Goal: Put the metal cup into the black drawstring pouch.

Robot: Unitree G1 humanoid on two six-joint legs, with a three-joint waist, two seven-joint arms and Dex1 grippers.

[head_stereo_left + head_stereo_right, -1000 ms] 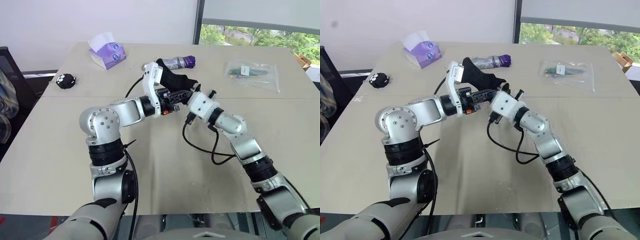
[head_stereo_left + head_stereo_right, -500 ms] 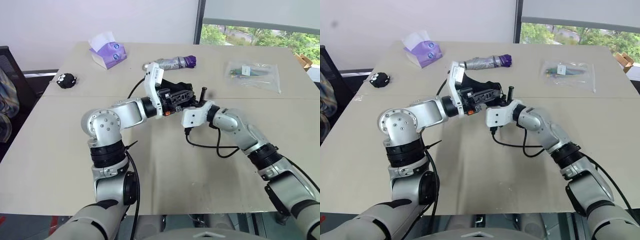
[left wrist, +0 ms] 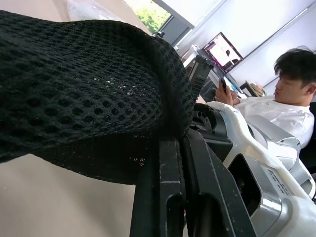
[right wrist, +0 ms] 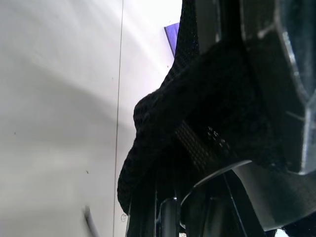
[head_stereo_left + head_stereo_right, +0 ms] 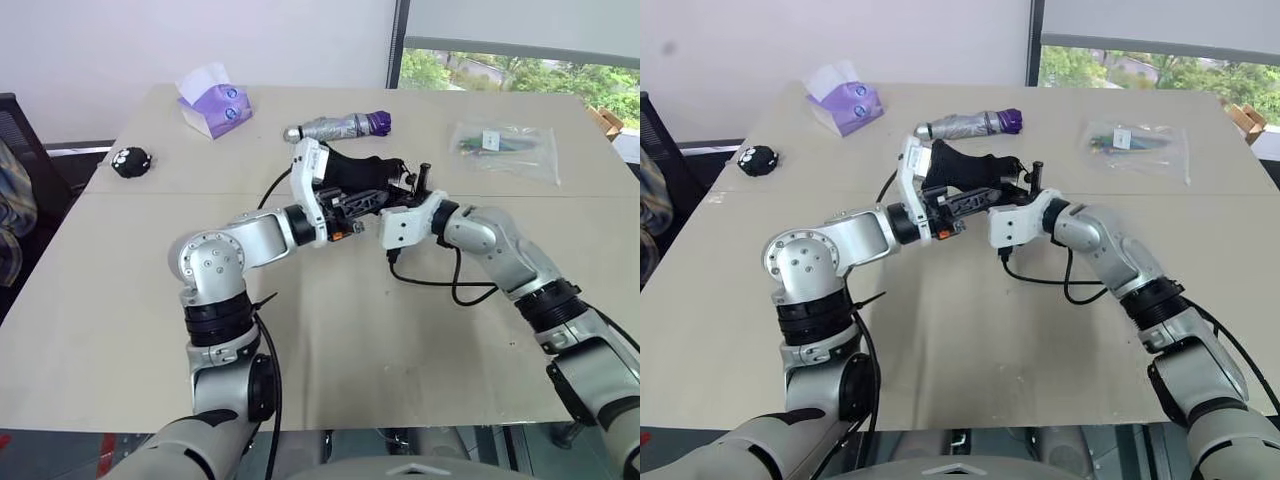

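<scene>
The black drawstring pouch (image 5: 355,168) hangs above the middle of the table, held up between both arms. My left gripper (image 5: 352,197) comes in from the left and is shut on the pouch's lower edge; the left wrist view shows the black mesh fabric (image 3: 74,89) pinched between its fingers (image 3: 170,187). My right gripper (image 5: 408,182) comes in from the right and is shut on the pouch's other side; in its wrist view dark fabric (image 4: 197,113) covers the fingers. The metal cup is hidden.
A folded silver umbrella with a purple end (image 5: 335,127) lies just behind the pouch. A purple tissue box (image 5: 215,105) and a small black spotted object (image 5: 130,160) sit at the back left, a clear plastic bag (image 5: 505,145) at the back right. A seated person (image 3: 291,94) is off to one side.
My right wrist has rolled and its forearm has swung out to the right. The pouch stays gripped by both grippers; more of the umbrella behind it shows. The left arm has hardly moved.
</scene>
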